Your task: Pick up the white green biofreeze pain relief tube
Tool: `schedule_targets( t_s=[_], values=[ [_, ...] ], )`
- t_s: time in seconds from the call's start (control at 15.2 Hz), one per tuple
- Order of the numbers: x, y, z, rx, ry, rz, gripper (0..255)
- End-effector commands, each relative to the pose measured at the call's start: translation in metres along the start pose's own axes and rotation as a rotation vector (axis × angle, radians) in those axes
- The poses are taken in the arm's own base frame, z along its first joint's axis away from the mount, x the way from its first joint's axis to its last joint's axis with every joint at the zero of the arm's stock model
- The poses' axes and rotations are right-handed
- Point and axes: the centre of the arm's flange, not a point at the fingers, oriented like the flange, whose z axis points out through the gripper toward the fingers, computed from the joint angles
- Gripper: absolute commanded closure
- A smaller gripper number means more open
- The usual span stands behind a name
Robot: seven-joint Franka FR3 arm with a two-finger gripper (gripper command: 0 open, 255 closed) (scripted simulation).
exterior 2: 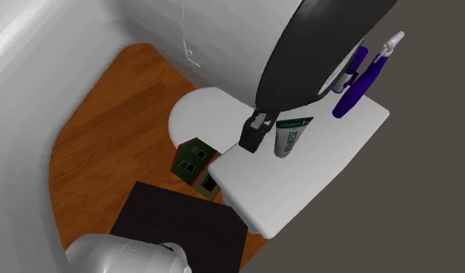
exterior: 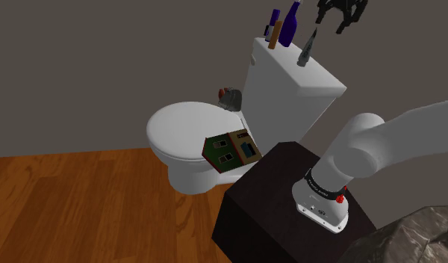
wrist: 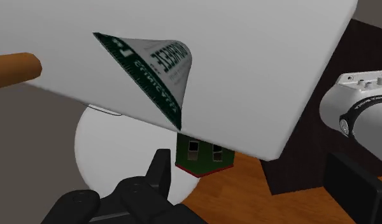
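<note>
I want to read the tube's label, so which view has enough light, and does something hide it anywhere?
Shoulder view: dim, the tube is a small grey shape on the tank lid. Second exterior view: brighter, the green print shows, though a dark arm segment covers the area above. Wrist view: evenly lit, the lettering is largest.

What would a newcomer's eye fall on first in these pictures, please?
Probably the white toilet in the middle of the shoulder view, with a small green toy house lying beside its bowl. Next, the white and green tube on the tank top, with the black claw hanging above it.
</note>
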Motion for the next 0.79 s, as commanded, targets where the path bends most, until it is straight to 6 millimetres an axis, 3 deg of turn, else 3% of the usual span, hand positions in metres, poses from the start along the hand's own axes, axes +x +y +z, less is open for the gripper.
schedule_targets(
  t_s=[0.0,0.13,0.59,0.73],
  values=[
    [-0.003,0.037,0.002,0.039,0.009,-0.167,0],
    [-0.012,0.053,-0.003,0.043,0.025,-0.253,0],
    [-0.015,0.051,0.037,0.043,0.025,-0.253,0],
    [-0.015,0.051,0.037,0.043,0.025,-0.253,0]
  ],
)
